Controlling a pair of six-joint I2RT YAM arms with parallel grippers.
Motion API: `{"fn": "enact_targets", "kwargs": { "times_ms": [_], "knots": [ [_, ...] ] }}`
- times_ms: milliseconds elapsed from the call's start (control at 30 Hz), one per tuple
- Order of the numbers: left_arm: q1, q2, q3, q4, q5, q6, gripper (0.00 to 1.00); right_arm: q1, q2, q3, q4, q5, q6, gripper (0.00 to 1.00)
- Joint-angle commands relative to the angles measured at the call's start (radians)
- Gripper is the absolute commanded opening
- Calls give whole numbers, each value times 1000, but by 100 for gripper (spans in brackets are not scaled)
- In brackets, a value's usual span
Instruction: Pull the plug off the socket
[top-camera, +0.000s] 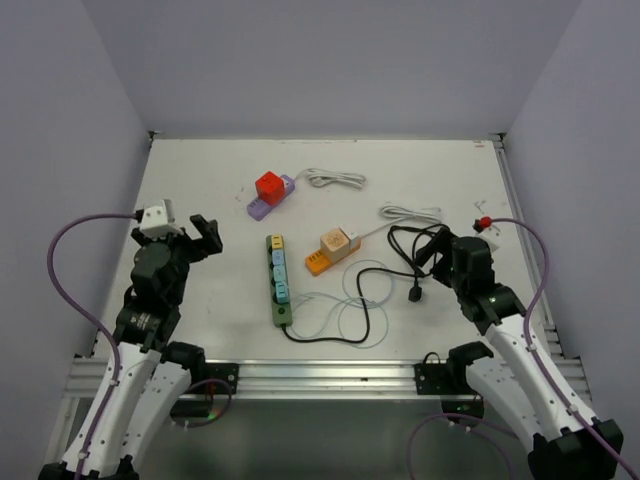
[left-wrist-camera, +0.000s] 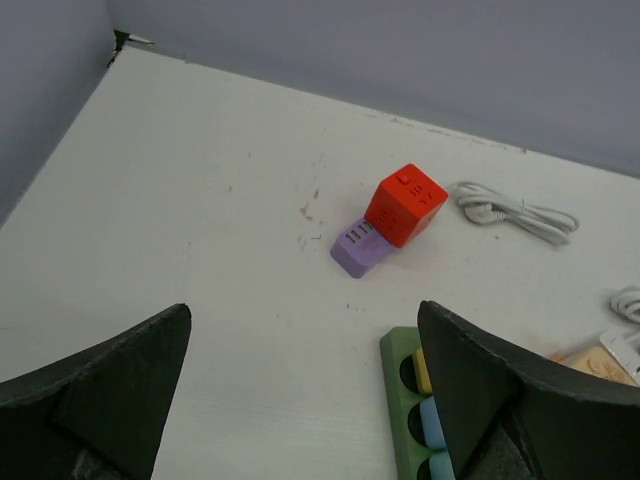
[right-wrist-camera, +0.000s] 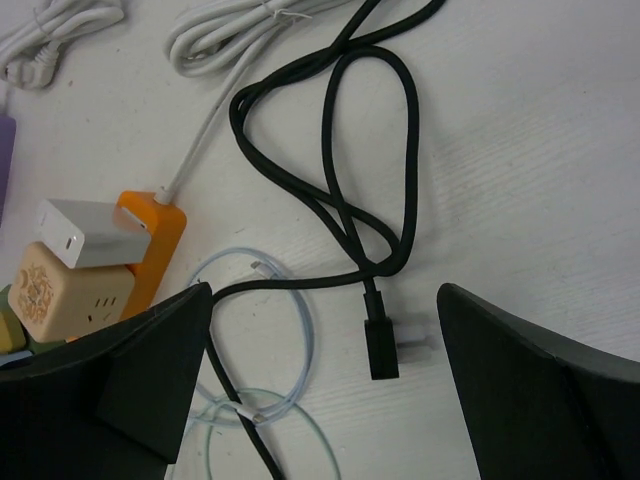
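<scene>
Three sockets lie mid-table, each with plugs in it. A green socket strip carries a yellow plug and blue plugs. A purple socket holds a red cube plug. An orange socket holds a beige cube plug and a white charger. My left gripper hangs open just left of the green strip's far end. My right gripper is open above a loose black plug.
A black cable coils from the green strip to the right. Pale blue thin cables loop near the front. Two white cable bundles lie further back. Walls enclose the table on three sides.
</scene>
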Motion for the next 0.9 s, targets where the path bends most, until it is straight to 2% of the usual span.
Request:
{"fn": "enact_targets", "kwargs": {
  "times_ms": [0,67,167,233,333,433,500,600,633,700,733,767,833,867],
  "knots": [
    [-39,-93,-32,61,-13,62,100,0,-13,74,-75,-2,81,99],
    [-43,-104,-34,70,27,70,100,0,-51,39,24,-40,48,99],
    [-53,-96,-26,65,50,79,100,0,-98,-70,208,-184,-1,99],
    [-74,-110,-32,62,41,77,100,0,-118,-100,330,-333,-27,99],
    [-100,-131,-40,62,38,79,100,0,-93,-39,275,-431,-76,99],
    [-115,-142,-40,62,58,83,100,34,-136,-3,236,-450,-56,99],
    [-119,-142,-41,64,75,80,100,116,-161,-3,262,-410,-30,99],
    [-117,-137,-40,65,82,79,100,294,-84,64,212,-281,-67,99],
    [-119,-133,-40,62,85,77,100,402,0,81,201,-229,-77,99],
    [-119,-133,-40,64,90,76,100,523,109,138,213,-81,-104,99],
    [-119,-133,-40,61,88,76,100,639,170,171,213,-25,-113,99],
    [-119,-134,-40,62,82,77,100,696,315,266,192,77,-131,99],
    [-120,-137,-38,58,64,80,100,847,451,384,140,206,-134,99],
    [-120,-137,-38,56,59,80,100,886,585,503,76,261,-125,99]
  ]
}}
